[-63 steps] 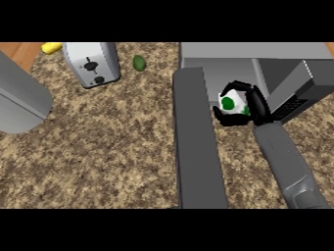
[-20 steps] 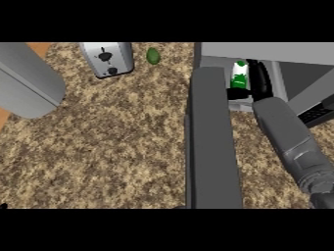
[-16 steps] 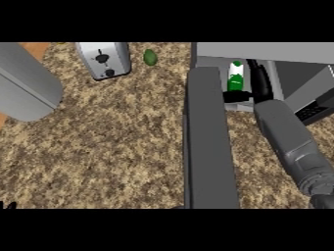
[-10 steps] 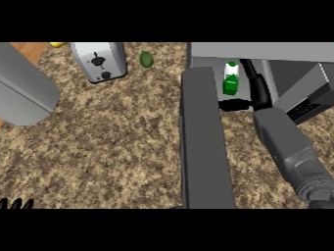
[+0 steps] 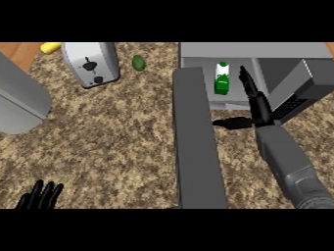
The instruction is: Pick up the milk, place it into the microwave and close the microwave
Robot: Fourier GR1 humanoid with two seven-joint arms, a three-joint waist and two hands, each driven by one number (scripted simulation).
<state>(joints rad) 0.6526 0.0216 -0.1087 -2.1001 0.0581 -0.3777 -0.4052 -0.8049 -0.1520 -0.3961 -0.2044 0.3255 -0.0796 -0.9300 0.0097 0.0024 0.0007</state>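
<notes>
Okay, milk point(image 5: 223, 78) is standing upright inside the microwave point(image 5: 252, 51), at about 1 o'clock in the head view, toward the left side of the opening. The right robot hand point(image 5: 254, 100) has its fingers straight and spread, just beside the carton on its right, thumb sticking out toward 9 o'clock; it holds nothing. I can't tell whether a fingertip touches the carton. Left robot hand point(image 5: 40, 197) is at 7 o'clock by the lower edge, fingers up and relaxed, moving up into view.

The door point(image 5: 195, 137) is wide open, a long grey slab running from the microwave's left front toward 6 o'clock.

Judgement: placing looks done, so the step in hand is clearing the right arm and shutting the door. To do it well:
- pull the robot hand straight back toward 5 o'clock, without sweeping left, or the fingers could tip the carton
- get the forearm fully out of the opening before the door moves
- push on the door's outer face near its free end, at 6 o'clock, with flat fingers
- swing it in one arc toward 3 o'clock

The toaster point(image 5: 91, 63) and green fruit point(image 5: 138, 62) at 11–12 o'clock on the table point(image 5: 111, 142) are well apart from the swing.
</notes>
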